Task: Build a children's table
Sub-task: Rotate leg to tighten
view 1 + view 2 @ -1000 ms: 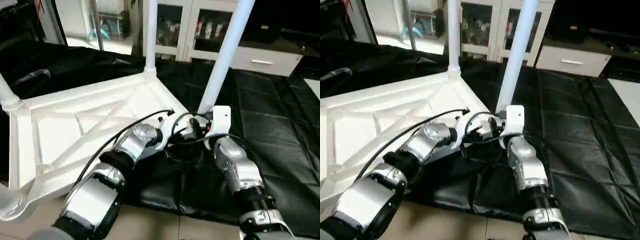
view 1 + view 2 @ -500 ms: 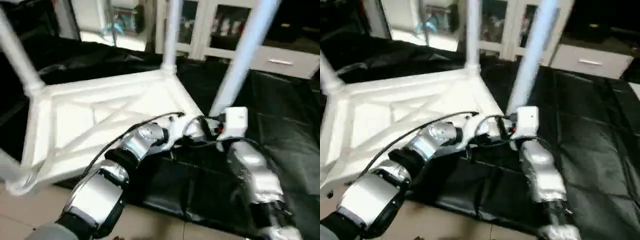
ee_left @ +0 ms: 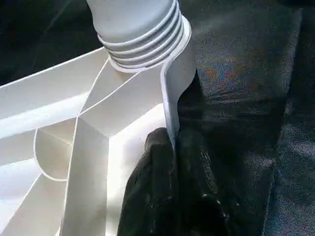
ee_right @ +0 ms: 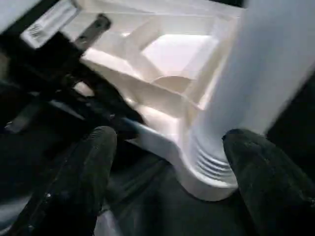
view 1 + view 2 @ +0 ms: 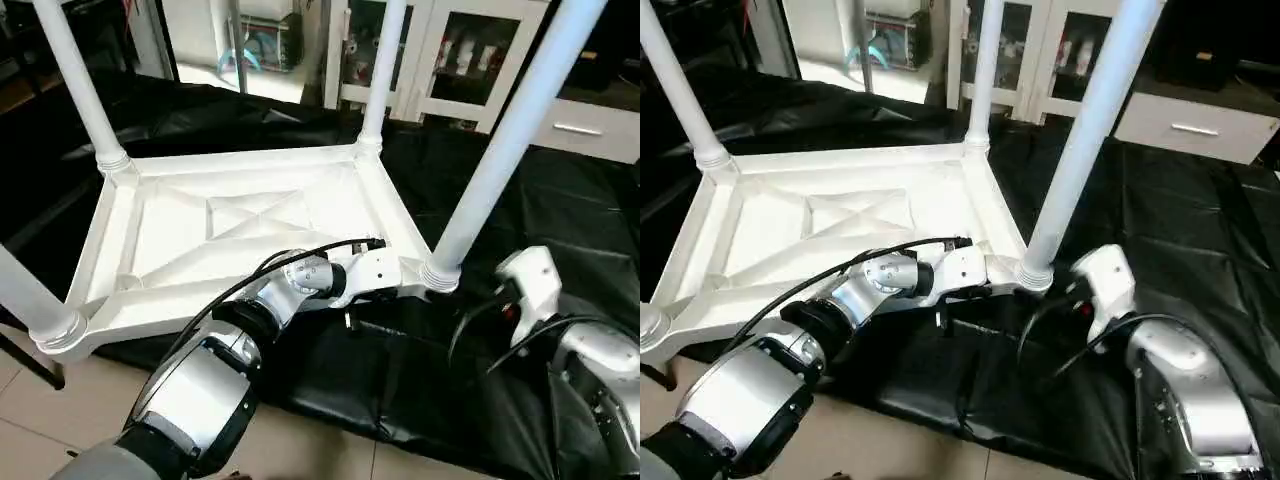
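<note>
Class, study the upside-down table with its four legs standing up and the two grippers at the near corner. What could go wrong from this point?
1. The left gripper is shut on the tabletop rim beside the near right leg; a pull could drag the table across the black mat.
2. The right gripper is open and apart from that leg; a sideways swing might knock it.

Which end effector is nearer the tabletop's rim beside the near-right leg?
Left. The left end effector is shut on the tabletop rim just beside that leg; the right end effector stands open, apart from it.
</note>
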